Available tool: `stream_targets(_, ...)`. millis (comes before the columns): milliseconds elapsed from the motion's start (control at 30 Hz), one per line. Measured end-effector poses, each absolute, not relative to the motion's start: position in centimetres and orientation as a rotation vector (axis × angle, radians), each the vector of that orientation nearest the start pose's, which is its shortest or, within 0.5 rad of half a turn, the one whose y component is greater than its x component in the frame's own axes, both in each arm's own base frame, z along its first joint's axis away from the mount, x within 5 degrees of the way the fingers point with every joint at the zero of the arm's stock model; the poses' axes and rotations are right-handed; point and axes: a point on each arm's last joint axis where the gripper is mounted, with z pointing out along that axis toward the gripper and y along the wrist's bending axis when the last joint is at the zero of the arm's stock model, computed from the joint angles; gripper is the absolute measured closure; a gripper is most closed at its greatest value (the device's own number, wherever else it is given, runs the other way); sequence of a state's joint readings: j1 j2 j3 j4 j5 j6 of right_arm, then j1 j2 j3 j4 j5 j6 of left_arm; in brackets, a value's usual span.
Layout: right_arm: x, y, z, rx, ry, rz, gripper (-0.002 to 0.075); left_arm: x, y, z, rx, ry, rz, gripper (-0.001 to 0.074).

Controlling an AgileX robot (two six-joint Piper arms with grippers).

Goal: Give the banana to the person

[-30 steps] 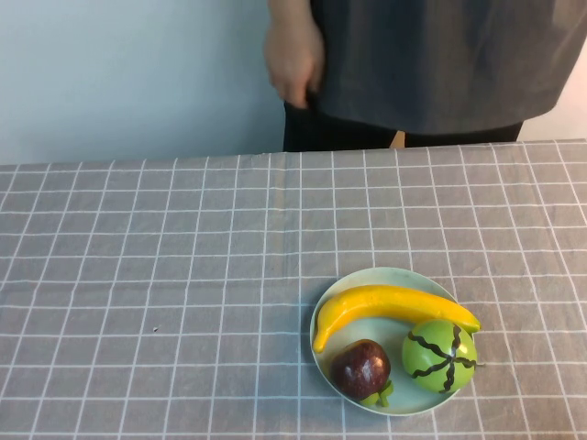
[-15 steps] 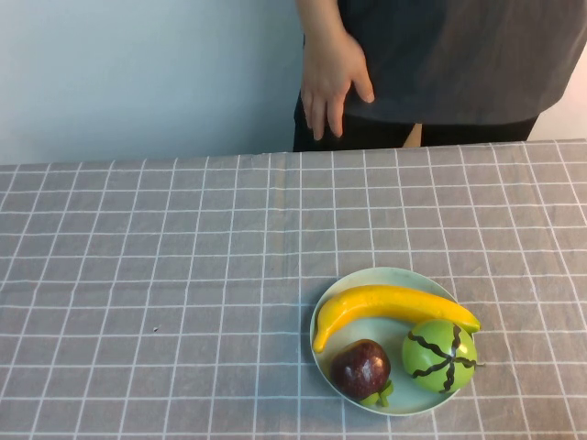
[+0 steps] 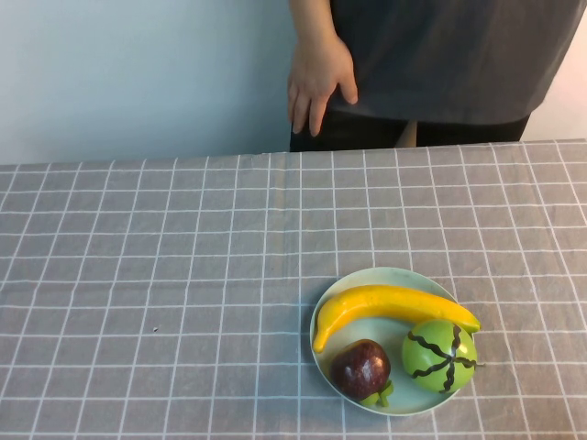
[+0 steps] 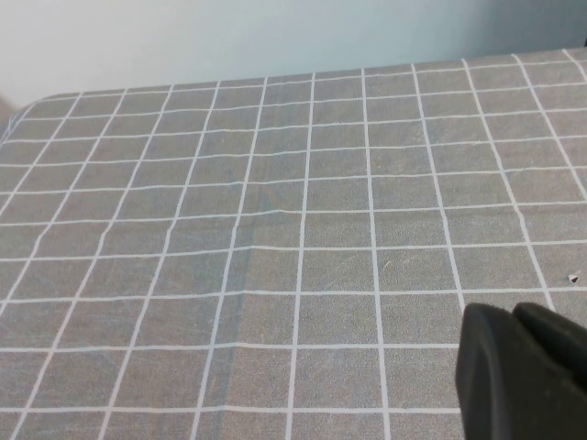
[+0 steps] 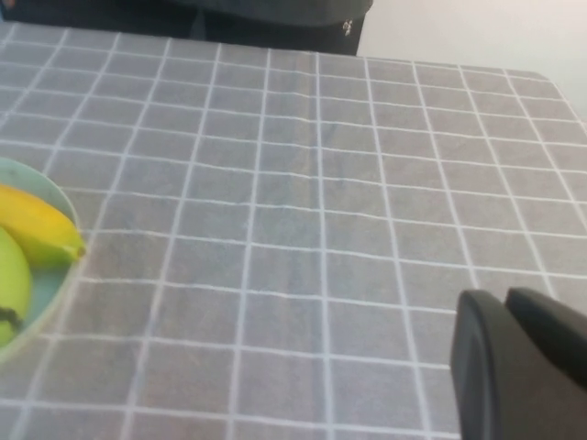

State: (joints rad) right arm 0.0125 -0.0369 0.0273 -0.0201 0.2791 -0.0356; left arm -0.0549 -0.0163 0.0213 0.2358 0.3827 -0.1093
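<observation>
The banana [image 3: 385,302], long and bright yellow, lies across the pale green plate [image 3: 390,272] at the table's near right. Its tip also shows in the right wrist view [image 5: 37,229]. The person [image 3: 440,55] in a dark grey T-shirt stands behind the far edge of the table, with one bare hand [image 3: 316,78] hanging down, fingers loose. My left gripper [image 4: 514,312] is shut and empty, low over bare cloth. My right gripper [image 5: 504,298] is shut and empty, off to the side of the plate. Neither gripper shows in the high view.
A round green striped fruit [image 3: 438,356] and a dark red fruit [image 3: 360,367] share the plate with the banana. A grey checked cloth [image 3: 183,275] covers the table. A pale wall stands behind it on the left.
The person's hand swung out from the body to the right and opened, then drifted slightly back left. The fruit and plate have not moved.
</observation>
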Motion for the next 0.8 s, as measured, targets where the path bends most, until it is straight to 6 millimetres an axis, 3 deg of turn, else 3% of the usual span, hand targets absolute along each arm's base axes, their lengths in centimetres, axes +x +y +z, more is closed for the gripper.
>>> stream_targets(167, 5.4, 0.6, 18.9, 0.248, 1.655, 0.337, 0.0732, 5.2, 0.5, 17.3, 0.093, 1.86, 0.119, 0.0739)
stream_targets(400, 5.5, 0.6, 20.0, 0.517, 1.494, 0.638, 0.0732, 5.2, 0.5, 17.3, 0.093, 1.86, 0.119, 0.0739)
stream_targets(600, 5.4, 0.7, 20.3, 0.553, 1.483, 0.698, 0.0732, 5.2, 0.5, 17.3, 0.093, 1.86, 0.119, 0.0739)
stream_targets(700, 5.3, 1.6, 21.2, 0.48, 1.605, 0.718, 0.0728, 5.2, 0.5, 17.3, 0.093, 1.86, 0.119, 0.0739)
stream_targets(800, 5.6, 2.4, 23.6, 0.355, 1.787, 0.681, 0.0728, 5.2, 0.5, 17.3, 0.093, 1.86, 0.119, 0.0739)
